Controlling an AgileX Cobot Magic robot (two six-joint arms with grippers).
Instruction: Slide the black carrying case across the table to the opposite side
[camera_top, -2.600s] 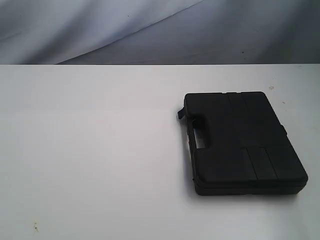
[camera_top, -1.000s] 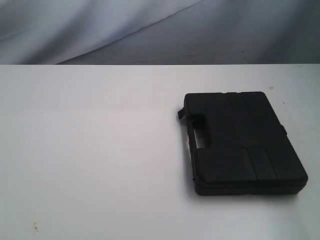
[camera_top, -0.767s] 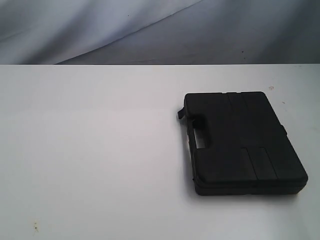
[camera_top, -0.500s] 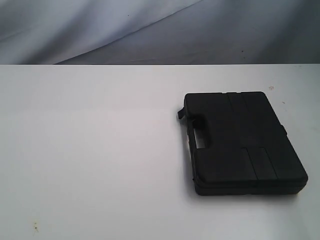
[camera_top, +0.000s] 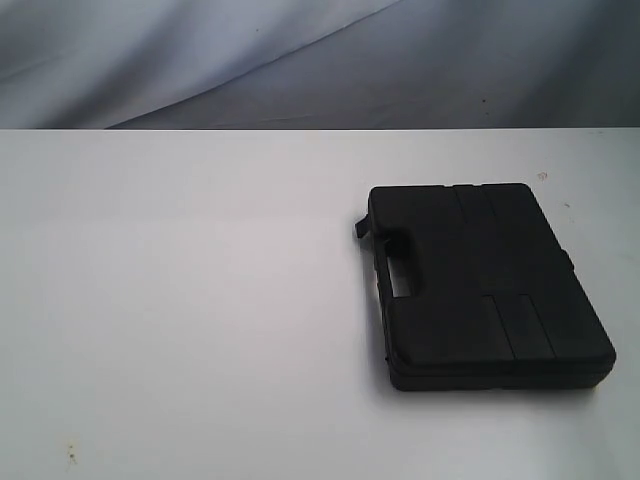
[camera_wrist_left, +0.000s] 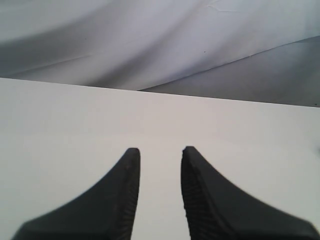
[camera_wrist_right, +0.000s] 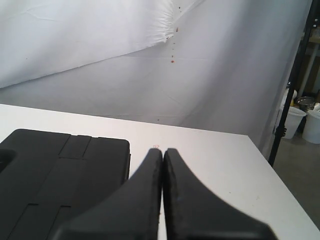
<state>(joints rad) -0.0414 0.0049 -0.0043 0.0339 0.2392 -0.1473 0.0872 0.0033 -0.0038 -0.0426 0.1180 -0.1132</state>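
The black carrying case (camera_top: 485, 285) lies flat on the right half of the white table (camera_top: 180, 300), its handle cut-out facing the table's middle. Neither gripper shows in the exterior view. In the right wrist view the case (camera_wrist_right: 55, 175) lies beside and apart from my right gripper (camera_wrist_right: 163, 151), whose two black fingers are pressed together with nothing between them. My left gripper (camera_wrist_left: 160, 150) hovers over bare table (camera_wrist_left: 75, 125), fingers apart and empty; the case is out of that view.
A grey-white cloth backdrop (camera_top: 300, 60) hangs behind the table's far edge. The table's right edge (camera_wrist_right: 270, 185) shows in the right wrist view, with a dark stand pole (camera_wrist_right: 292, 85) and white buckets (camera_wrist_right: 305, 120) beyond it.
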